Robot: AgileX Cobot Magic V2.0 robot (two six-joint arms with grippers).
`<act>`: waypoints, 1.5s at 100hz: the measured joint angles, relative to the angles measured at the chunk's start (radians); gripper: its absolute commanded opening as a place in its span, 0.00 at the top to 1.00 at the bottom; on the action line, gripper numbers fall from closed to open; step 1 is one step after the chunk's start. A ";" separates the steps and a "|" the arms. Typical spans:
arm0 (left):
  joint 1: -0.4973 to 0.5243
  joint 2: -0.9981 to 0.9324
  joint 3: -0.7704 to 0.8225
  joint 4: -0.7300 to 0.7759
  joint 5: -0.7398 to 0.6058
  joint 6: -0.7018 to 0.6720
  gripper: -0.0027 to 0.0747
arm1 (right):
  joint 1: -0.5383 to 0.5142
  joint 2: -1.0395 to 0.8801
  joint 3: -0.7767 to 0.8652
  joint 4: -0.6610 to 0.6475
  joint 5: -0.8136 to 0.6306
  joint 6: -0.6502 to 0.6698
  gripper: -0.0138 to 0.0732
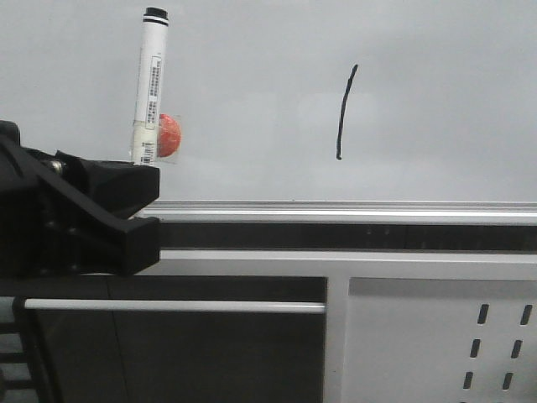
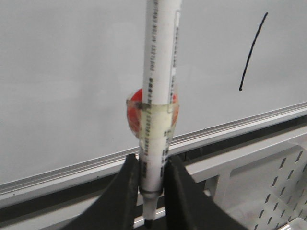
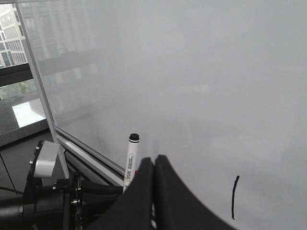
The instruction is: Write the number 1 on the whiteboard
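The whiteboard [image 1: 252, 92] fills the upper front view, with a silver rail along its lower edge. The number 1 [image 1: 345, 111] is a black near-vertical stroke on it, also in the left wrist view [image 2: 253, 51] and right wrist view [image 3: 234, 197]. My left gripper [image 2: 152, 167] is shut on a white marker pen [image 2: 160, 86] with an orange tag taped on. It holds the pen upright at the left of the board [image 1: 150, 84], well left of the stroke. My right gripper [image 3: 154, 163] is shut and empty, near the board, out of the front view.
Below the board's silver rail [image 1: 352, 210] runs a dark gap and a white frame. A white perforated metal panel [image 1: 445, 344] stands at the lower right. A dark panel with a white bar [image 1: 176, 306] is at the lower left. A window lies beyond the board's edge [image 3: 19, 96].
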 measured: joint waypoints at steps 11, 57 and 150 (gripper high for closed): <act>0.000 0.000 -0.012 -0.016 0.000 -0.001 0.99 | 0.000 0.000 0.000 -0.003 0.001 0.000 0.93; 0.094 0.011 -0.084 -0.027 -0.006 -0.051 0.99 | 0.000 0.000 0.000 -0.010 0.002 0.000 0.93; 0.144 0.154 -0.150 0.018 -0.012 -0.165 0.99 | 0.000 0.000 0.000 -0.010 0.002 0.000 0.93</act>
